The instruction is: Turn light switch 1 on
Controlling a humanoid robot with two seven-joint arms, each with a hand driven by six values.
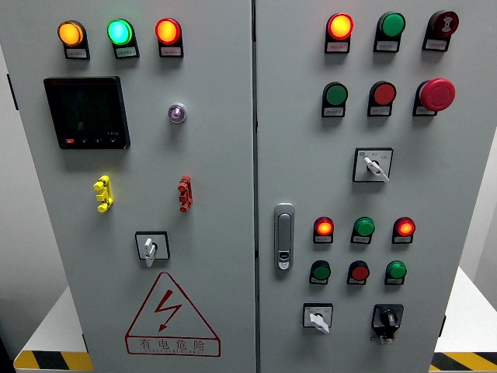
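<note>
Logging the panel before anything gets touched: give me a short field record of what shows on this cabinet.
left door top: orange lamp, green lamp, red lamp, all lit
left door middle: dark screen, yellow connector, red connector
left door lower: rotary switch, warning triangle
right door: mushroom button, door handle, black knob
robot hands: none in view
</note>
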